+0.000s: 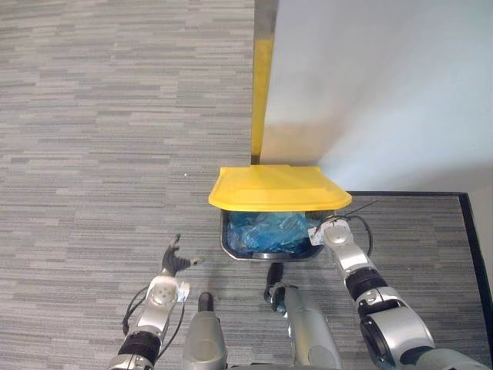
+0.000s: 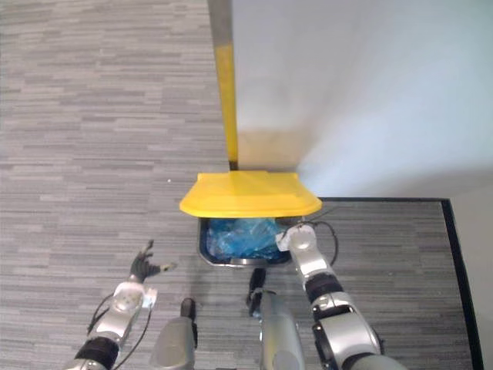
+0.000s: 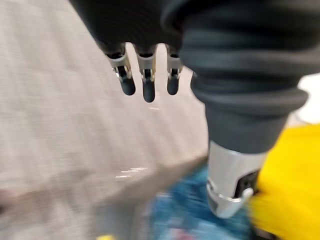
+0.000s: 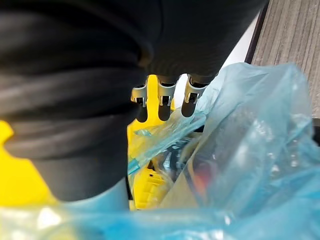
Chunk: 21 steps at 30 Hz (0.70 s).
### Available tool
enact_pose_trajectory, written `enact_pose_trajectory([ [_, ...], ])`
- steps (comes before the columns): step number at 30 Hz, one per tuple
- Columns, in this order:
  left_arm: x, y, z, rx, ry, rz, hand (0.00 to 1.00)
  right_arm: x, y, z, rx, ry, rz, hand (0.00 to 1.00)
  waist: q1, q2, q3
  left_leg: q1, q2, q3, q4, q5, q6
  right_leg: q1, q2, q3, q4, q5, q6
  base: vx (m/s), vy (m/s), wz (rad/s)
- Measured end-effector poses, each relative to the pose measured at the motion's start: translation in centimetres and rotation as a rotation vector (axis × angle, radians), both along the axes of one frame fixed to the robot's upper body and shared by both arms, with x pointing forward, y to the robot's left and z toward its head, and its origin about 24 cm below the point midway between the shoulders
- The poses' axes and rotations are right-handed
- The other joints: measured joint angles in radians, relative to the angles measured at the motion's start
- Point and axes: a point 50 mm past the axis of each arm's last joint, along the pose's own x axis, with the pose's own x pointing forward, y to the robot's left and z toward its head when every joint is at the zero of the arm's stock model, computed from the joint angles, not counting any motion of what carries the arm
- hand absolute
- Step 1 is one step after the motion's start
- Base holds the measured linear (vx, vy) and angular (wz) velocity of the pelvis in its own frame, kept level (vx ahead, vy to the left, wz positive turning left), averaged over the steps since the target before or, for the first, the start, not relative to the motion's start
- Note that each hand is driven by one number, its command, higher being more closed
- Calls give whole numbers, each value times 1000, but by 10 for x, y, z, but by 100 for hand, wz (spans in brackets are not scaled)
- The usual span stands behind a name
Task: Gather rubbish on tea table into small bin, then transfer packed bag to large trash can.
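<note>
On the right hand [image 4: 161, 102], straight fingers [image 4: 189, 102] in a row, a little apart from each other, curled round nothing. Just beside their dark tips, the thin film of the blue bag [image 1: 269, 230]; cannot tell whether touching it or only very near to it. Placed at the right front corner of the large trash can [image 1: 254, 255], just under the edge of its yellow lid [image 1: 277, 189]. Inside the can, below the front edge of the lid, the packed blue bag, filling the visible part of the opening, with crumpled rubbish dimly seen through the film. Behind the can, a pale wall [image 1: 370, 77] with a yellow strip [image 1: 262, 85] along its corner. To the left of the can and well apart from it, the left hand [image 1: 176, 264], held over the grey carpet [image 1: 92, 116] with fingers straight and spread, thumb out to the side, holding nothing and touching nothing.
</note>
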Motion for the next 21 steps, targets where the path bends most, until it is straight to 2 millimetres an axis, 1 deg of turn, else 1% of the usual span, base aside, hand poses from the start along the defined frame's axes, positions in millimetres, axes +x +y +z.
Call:
enact_pose_trajectory([
  [1, -9, 1, -8, -13, 43, 28, 0, -2, 3, -3, 8, 9, 4, 0, 1, -2, 0, 6, -10, 10, 5, -7, 13, 1, -2, 16, 1, 5, 8, -111, 104, -48],
  [2, -25, 0, -21, -30, 118, 58, 0, -5, 5, -8, 13, 25, 8, 0, -1, -7, 0, 24, -25, 35, 11, -9, 16, 0, -7, 43, 1, 9, 28, -126, 112, -58],
  [3, -38, -4, -31, -49, 176, 75, 0, -11, 8, -15, 18, 48, 18, 0, 4, -9, -1, 41, -39, 57, 18, -13, 28, 5, -11, 65, 0, 22, 43, -113, 111, -53],
  [5, -49, -9, -38, -70, 227, 81, 0, -19, 12, -25, 12, 83, 43, 0, -2, -10, -1, 39, -42, 74, 55, -29, 37, 17, -16, 75, 0, 32, 51, -134, 115, -36],
  [6, -54, -7, -40, -85, 241, 95, 0, -31, 17, -39, 18, 125, 54, 0, -9, -20, -3, 37, -49, 77, 104, -44, 50, 20, -20, 100, -13, 59, 93, -227, 139, -59],
  [7, -58, -12, -43, -113, 249, 112, 0, -43, 18, -50, 28, 160, 53, 0, -9, -1, -15, 39, -4, 95, 81, -31, 59, 35, -2, 93, -31, 74, 159, -227, 121, -57],
  [8, -60, -11, -44, -115, 255, 119, 0, -50, 21, -57, 41, 184, 56, 0, -9, -7, -20, 31, -3, 105, 69, -20, 65, 6, -14, 85, 98, 23, 105, -240, 48, -42],
  [9, -61, -9, -44, -112, 259, 126, 0, -60, 23, -67, 58, 218, 50, 0, -18, -17, -28, 36, -3, 106, 54, -4, 62, -12, -28, 85, 230, -36, 71, -164, 31, -11],
  [10, -61, -8, -44, -110, 259, 132, 0, -71, 24, -76, 72, 252, 44, 0, -24, -29, -37, 39, -2, 105, 39, 11, 60, -12, -44, 88, 323, -70, 82, -167, -8, -6],
  [11, -64, -4, -44, -106, 264, 143, 0, -97, 27, -95, 103, 328, 35, 0, -23, -42, -57, 37, 0, 108, 9, 38, 52, 22, -77, 106, 430, -124, 90, -72, -64, -4],
  [12, -65, -4, -44, -105, 267, 146, 0, -103, 27, -99, 112, 346, 33, 0, -23, -48, -64, 37, 2, 109, 1, 45, 49, 36, -85, 114, 442, -137, 90, -88, -143, -6],
  [13, -67, -3, -45, -106, 270, 150, 0, -115, 27, -108, 121, 381, 26, 0, -25, -60, -81, 36, 7, 109, -16, 59, 39, 72, -100, 127, 444, -162, 96, -74, -203, -6],
  [14, -67, -2, -44, -114, 263, 165, 0, -136, 23, -120, 104, 438, 20, 0, -24, -70, -94, 37, 6, 108, -36, 80, 23, 128, -101, 132, 359, -200, 145, -80, -244, -15],
  [15, -67, -8, -46, -143, 263, 177, 0, -155, 12, -133, 92, 509, -26, 0, -21, -52, -123, 42, 11, 107, -99, 112, 23, 160, -71, 117, 247, -224, 147, -50, -193, -23],
  [16, -68, -14, -48, -166, 266, 179, 0, -164, 6, -139, 84, 547, -50, 0, -20, -43, -141, 38, 10, 105, -127, 123, 37, 167, -57, 117, 187, -226, 142, -24, -136, -55],
  [17, -70, -27, -51, -203, 276, 175, 0, -180, -8, -150, 72, 626, -106, 0, -18, -35, -169, 38, 2, 101, -177, 142, 54, 198, -40, 117, 53, -235, 118, -70, -99, -72],
  [18, -69, -42, -54, -240, 290, 159, 0, -185, -23, -154, 75, 662, -174, 0, -25, -8, -179, 43, 16, 97, -214, 171, 40, 210, -12, 117, -31, -196, 84, -79, -70, -66],
  [19, -67, -48, -54, -251, 291, 139, 0, -187, -29, -154, 67, 664, -204, 0, -43, -4, -182, 53, 20, 92, -238, 188, 52, 226, 0, 117, -67, -169, 84, -74, -32, -32],
  [20, -66, -49, -54, -253, 292, 133, 0, -188, -31, -155, 65, 670, -214, 0, -47, -4, -182, 60, 21, 91, -245, 192, 57, 236, 3, 116, -82, -160, 83, -37, 6, -9],
  [21, -65, -50, -54, -261, 292, 125, 0, -199, -36, -159, 69, 705, -252, 0, -48, -11, -188, 79, 25, 89, -257, 199, 60, 262, 12, 115, -116, -142, 82, -79, 23, 1],
])
